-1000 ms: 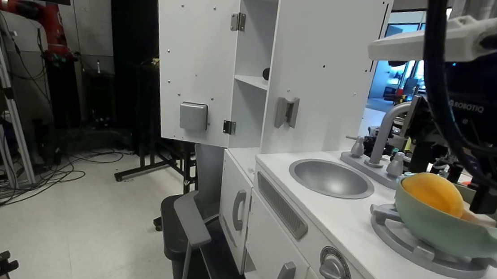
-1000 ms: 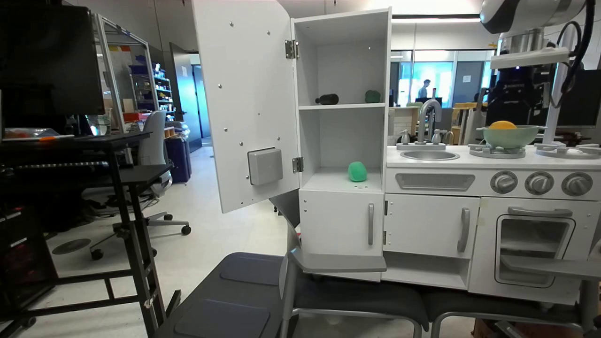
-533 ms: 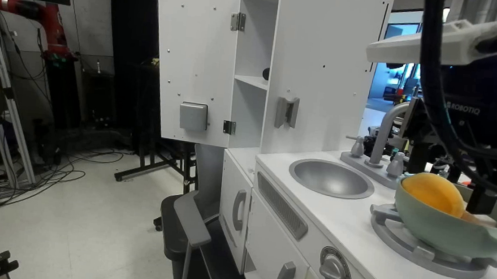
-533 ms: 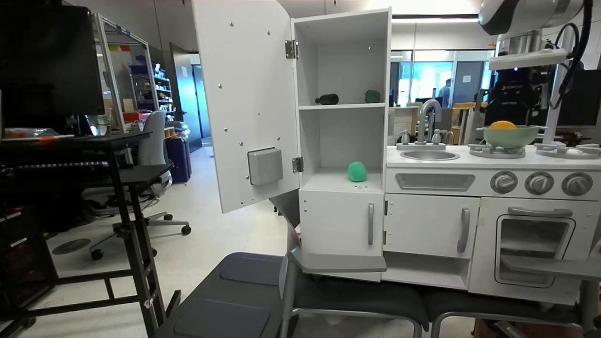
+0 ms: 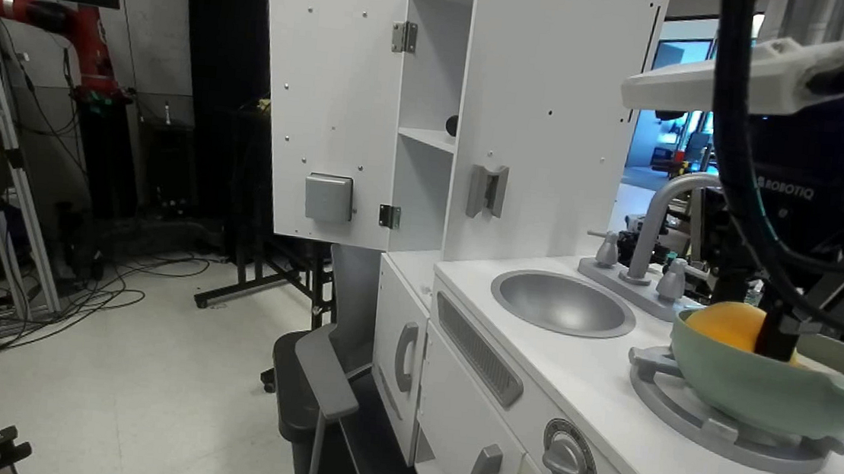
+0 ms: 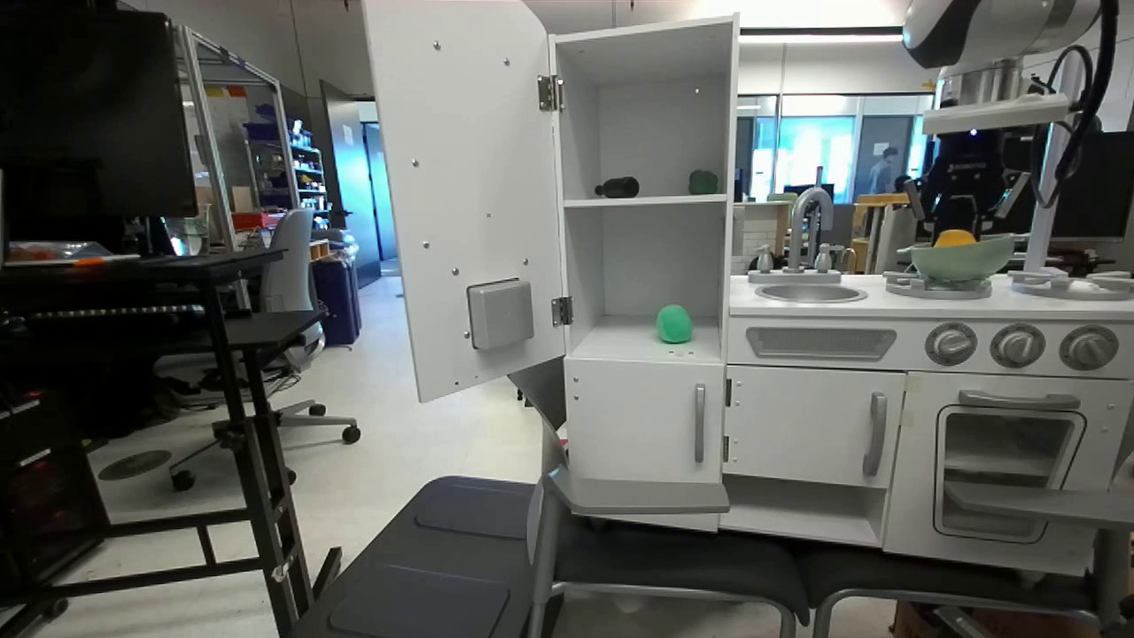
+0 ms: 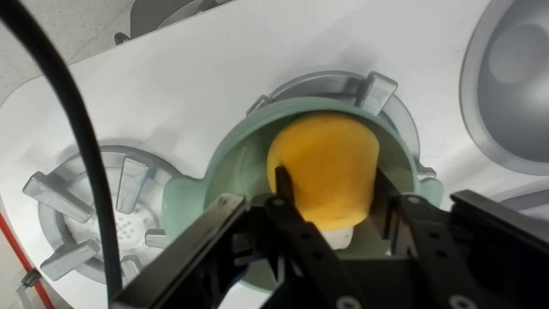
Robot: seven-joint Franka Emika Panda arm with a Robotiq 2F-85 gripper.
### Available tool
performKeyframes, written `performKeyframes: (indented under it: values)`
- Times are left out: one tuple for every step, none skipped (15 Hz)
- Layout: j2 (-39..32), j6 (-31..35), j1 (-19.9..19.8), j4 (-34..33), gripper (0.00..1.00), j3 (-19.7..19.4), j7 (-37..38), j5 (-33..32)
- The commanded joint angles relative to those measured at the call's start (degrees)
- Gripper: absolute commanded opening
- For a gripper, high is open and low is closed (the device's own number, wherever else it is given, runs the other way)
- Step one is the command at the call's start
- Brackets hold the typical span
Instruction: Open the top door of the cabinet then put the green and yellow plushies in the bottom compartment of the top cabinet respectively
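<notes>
Fingers (image 7: 284, 182): not far apart, one on each side of the yellow plushie (image 7: 328, 159), still closing on it. I cannot tell if they touch the bowl (image 7: 240, 180).
Yellow plushie: between the fingers, down inside the bowl.
Bowl: pale green, around the finger ends, on a grey burner (image 5: 722, 431).
Pale thing (image 7: 339, 238): in the bowl, near the fingers, partly covered by the yellow plushie; I cannot tell what it is.
Hard to see: the fingers are dark and blurry in the wrist view. In an exterior view the bowl's side hides the bottom of a finger, and a black cable (image 5: 736, 127) crosses in front of the gripper (image 7: 332, 189).
Cut off: the arm (image 6: 1019, 35), above the fingers, runs out of both exterior views.
Green plushie (image 6: 674, 325): well apart from the fingers, past the sink (image 5: 565, 303), in the bottom compartment (image 6: 651, 257) of the top cabinet (image 5: 536, 64), whose side hides it in an exterior view.
Top door (image 6: 469, 177): wide open, farther from the fingers than the green plushie.
Writing: ROBOTIQ (image 5: 785, 188) in pale letters, above the fingers. Marks around a knob (image 5: 565, 457), lower than the fingers, are too small to read.
</notes>
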State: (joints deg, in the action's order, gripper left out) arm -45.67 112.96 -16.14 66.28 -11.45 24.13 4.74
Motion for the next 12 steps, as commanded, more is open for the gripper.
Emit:
performKeyframes:
  values:
    - [-1.59, -2.74, -1.01, -3.32, 0.13, 0.55, -1.16, 1.60]
    - [-1.59, -3.16, -0.96, -3.57, 0.08, 0.54, -1.07, 1.56]
    - [-1.39, -3.54, -0.79, -3.75, 0.01, 0.52, -0.90, 1.47]
    - [-0.99, -3.07, -0.93, -3.10, 0.01, 0.84, -0.88, 1.23]
    - [-0.41, -3.12, -0.79, -2.76, 0.03, 0.81, -0.92, 1.13]
    - [0.66, -3.14, -0.47, -2.08, 0.04, 0.73, -0.77, 0.95]
    - [1.41, -2.78, -0.40, -1.44, 0.02, 0.74, -0.99, 0.90]
    - [2.57, -2.56, -0.16, -0.68, 0.04, 0.68, -0.98, 0.76]
    - [4.25, -2.45, 0.29, 0.34, 0.04, 0.57, -0.86, 0.51]
    - [5.21, -1.98, 0.44, 0.96, 0.04, 0.52, -0.93, 0.45]
    - [6.76, -1.73, 0.92, 1.95, 0.04, 0.60, -1.24, 0.22]
    - [7.83, -1.99, 1.41, 2.28, 0.04, 0.75, -1.68, 0.00]
